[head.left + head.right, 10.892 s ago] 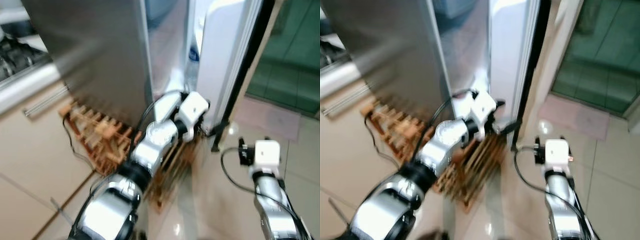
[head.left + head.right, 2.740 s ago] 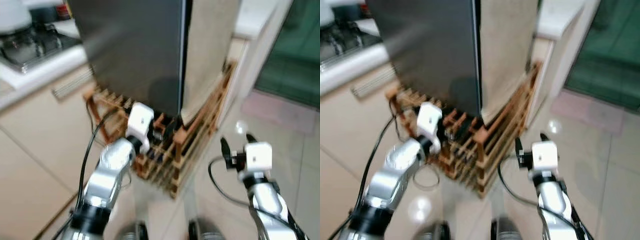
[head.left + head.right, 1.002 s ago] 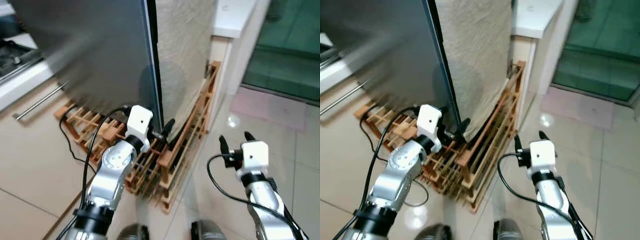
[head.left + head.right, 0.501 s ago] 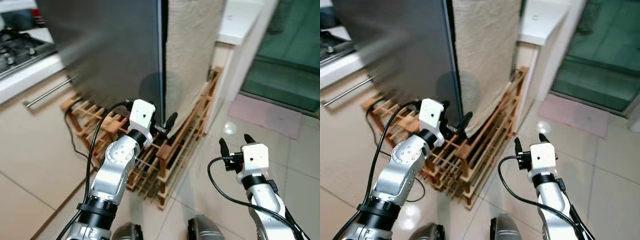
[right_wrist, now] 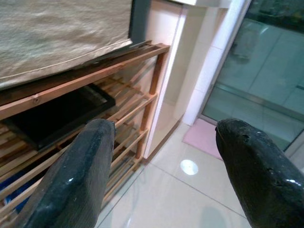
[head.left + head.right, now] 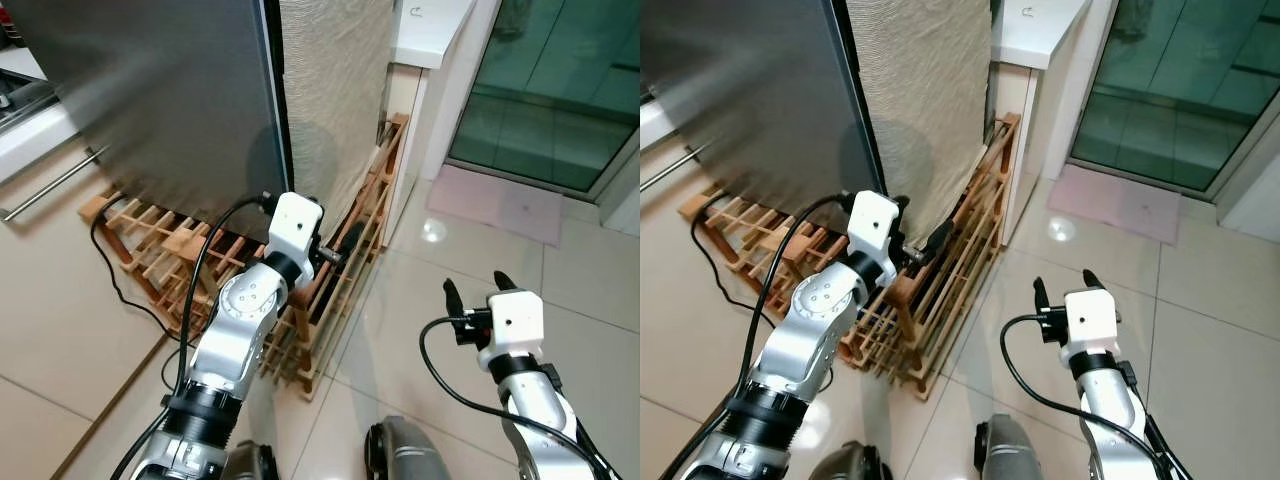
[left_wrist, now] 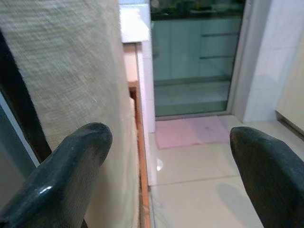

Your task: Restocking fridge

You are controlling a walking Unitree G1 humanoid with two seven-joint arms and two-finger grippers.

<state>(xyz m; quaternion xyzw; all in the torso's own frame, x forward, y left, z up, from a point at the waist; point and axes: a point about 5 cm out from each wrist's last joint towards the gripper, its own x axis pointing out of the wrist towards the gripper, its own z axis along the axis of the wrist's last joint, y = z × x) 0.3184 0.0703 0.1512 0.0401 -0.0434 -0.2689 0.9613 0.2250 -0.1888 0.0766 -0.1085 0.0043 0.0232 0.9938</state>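
Ahead, the fridge (image 6: 170,90) is seen at about eleven o'clock, its grey door shut and a beige cloth (image 6: 330,80) hung over its side. It is stood on a wooden rack (image 6: 940,270), whose slats run along the floor from ten to twelve o'clock. The left gripper (image 6: 335,252) is held at twelve o'clock, just beside the fridge's lower corner and above the rack, its fingers (image 7: 71,175) spread apart with nothing between them. The right gripper (image 6: 1064,288) is raised at about two o'clock over the pale tiled floor (image 6: 1220,300), well apart from the rack; its fingers (image 5: 80,175) are likewise parted and empty. A pink mat (image 6: 495,205) is laid before a glass door (image 6: 560,90) at one o'clock.
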